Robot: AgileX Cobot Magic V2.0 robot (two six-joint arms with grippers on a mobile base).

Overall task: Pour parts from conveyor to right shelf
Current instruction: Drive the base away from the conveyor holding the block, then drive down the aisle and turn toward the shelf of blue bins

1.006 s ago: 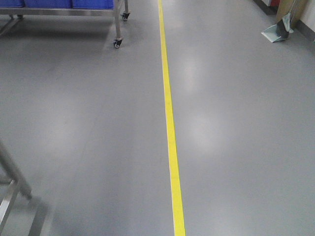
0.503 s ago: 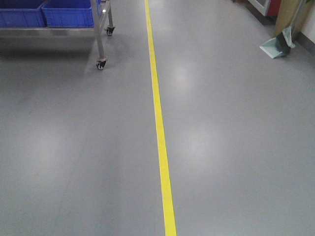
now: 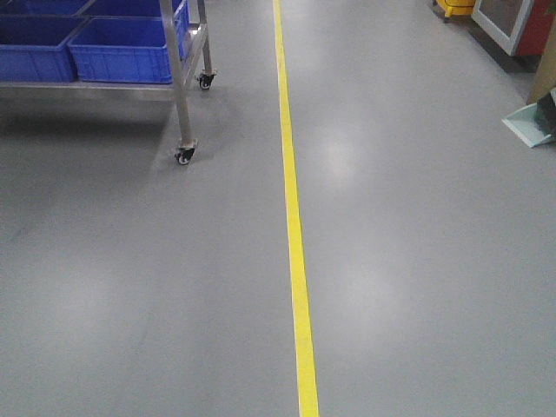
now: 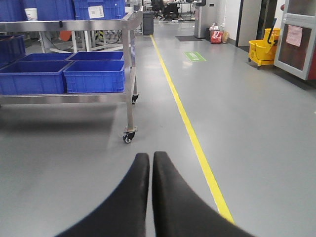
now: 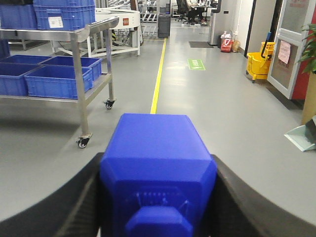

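- Between the fingers of my right gripper sits the blue part. It is clamped on both flanks, with its knobbed end turned back toward my wrist.
- Ahead and to the left of those fingers stands the wheeled steel rack with its deep blue bins. It is well apart from the part, so I judge the gap must close before any tipping.
- My left gripper has its fingers pressed together on nothing, and the rack lies ahead-left of it too.
- The front view shows floor, a yellow line and part of the rack with its bins, with no gripper and no part. No view shows the conveyor.
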